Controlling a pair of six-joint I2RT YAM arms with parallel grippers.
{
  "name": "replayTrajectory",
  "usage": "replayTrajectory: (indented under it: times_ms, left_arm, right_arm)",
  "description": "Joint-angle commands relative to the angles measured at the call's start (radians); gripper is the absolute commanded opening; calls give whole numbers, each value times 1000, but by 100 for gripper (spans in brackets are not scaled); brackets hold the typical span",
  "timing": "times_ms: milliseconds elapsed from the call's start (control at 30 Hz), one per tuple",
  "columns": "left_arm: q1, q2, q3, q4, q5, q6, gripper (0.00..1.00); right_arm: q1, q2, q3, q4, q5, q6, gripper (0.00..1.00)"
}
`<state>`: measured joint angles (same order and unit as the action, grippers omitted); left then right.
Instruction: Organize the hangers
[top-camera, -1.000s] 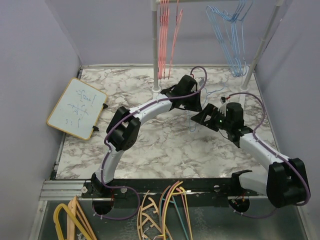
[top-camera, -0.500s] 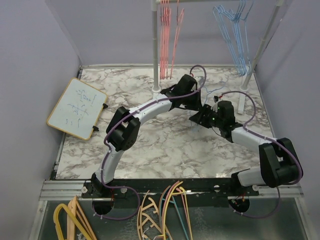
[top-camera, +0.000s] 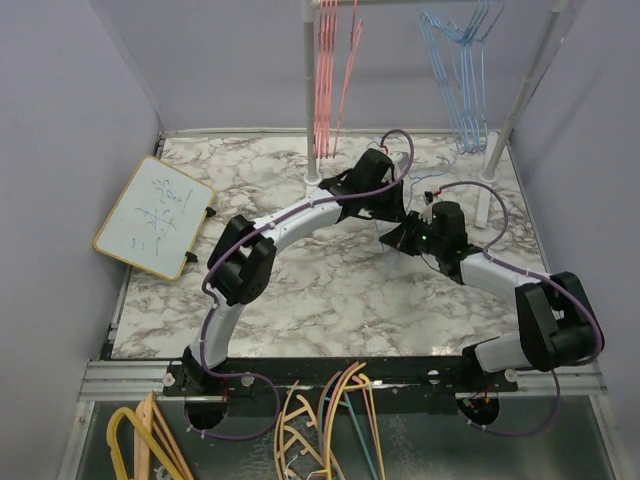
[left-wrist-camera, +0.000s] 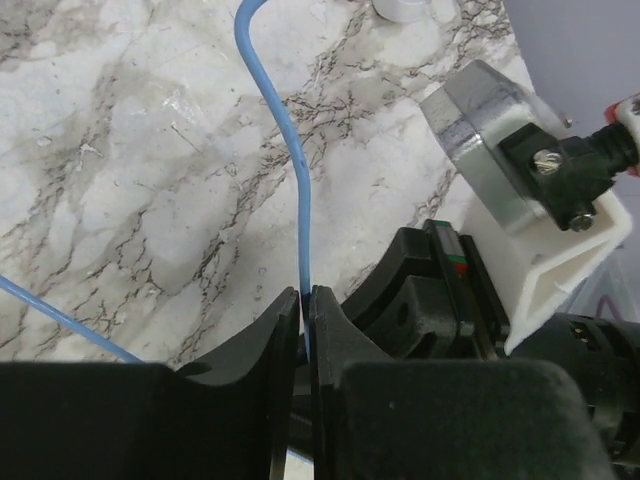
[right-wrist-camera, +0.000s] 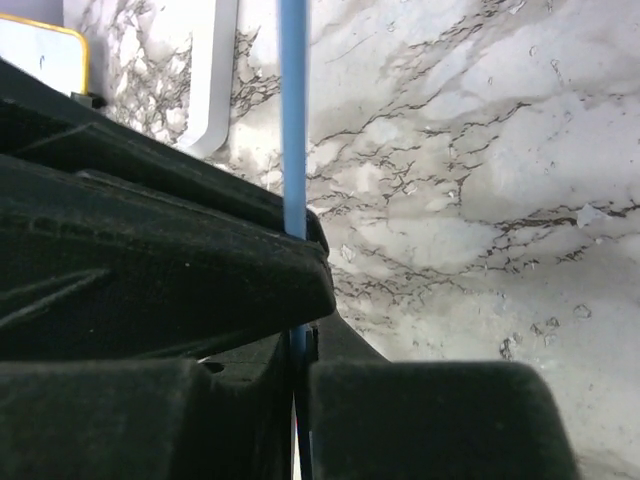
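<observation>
A light blue wire hanger (left-wrist-camera: 291, 135) is pinched by the right gripper low over the marble table. My left gripper (left-wrist-camera: 304, 302) is starting to open around its wire, which curves up and away from the fingertips. My right gripper (right-wrist-camera: 300, 340) is shut on the same blue hanger (right-wrist-camera: 293, 110), right beside the left fingers. In the top view the left gripper (top-camera: 393, 208) and right gripper (top-camera: 403, 234) meet mid-table and hide most of that hanger. Several pinkish red hangers (top-camera: 328, 70) and several light blue hangers (top-camera: 462, 75) hang on the rail at the back.
The rack's white posts (top-camera: 311, 110) (top-camera: 518, 105) stand on the marble table (top-camera: 300, 290). A small whiteboard (top-camera: 155, 216) leans at the left. Thicker yellow and orange hangers (top-camera: 320, 420) (top-camera: 140, 445) lie below the near edge. The right wrist's body (left-wrist-camera: 520, 160) sits close to the left fingers.
My right arm has swung left to the left gripper and its jaws have gone from open to shut on the blue hanger. The left gripper has begun to open.
</observation>
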<state>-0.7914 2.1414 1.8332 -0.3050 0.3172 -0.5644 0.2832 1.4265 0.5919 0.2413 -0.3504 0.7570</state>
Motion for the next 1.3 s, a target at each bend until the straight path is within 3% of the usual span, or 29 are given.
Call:
replayTrajectory:
  times_ms: [0, 167, 300, 433, 633, 833, 1033, 1267]
  left_arm:
    - [-4, -87, -25, 19, -63, 104, 32]
    - [-5, -133, -40, -25, -108, 209, 97]
    - [-6, -189, -20, -107, -151, 325, 99]
    - [-1, -306, -97, -175, -176, 487, 99]
    - [42, -528, -377, -272, -45, 696, 99]
    - [92, -796, -643, -432, -29, 907, 99]
    - [275, -1002, -848, -443, -14, 902, 99]
    - [507, -1115, -926, -284, -24, 759, 99]
  right_arm:
    - [5, -119, -8, -113, 65, -74, 1]
    - [5, -270, -41, -262, 108, -143, 1]
    - [5, -352, -85, -321, 79, -157, 1]
    - [6, -418, -93, -393, 83, -193, 1]
    - [7, -485, -56, -537, 191, -279, 1]
    - [22, -500, -43, -556, 167, -272, 1]
    - [126, -453, 14, -575, 221, -270, 1]
    - [301, -187, 239, -584, 443, -280, 1]
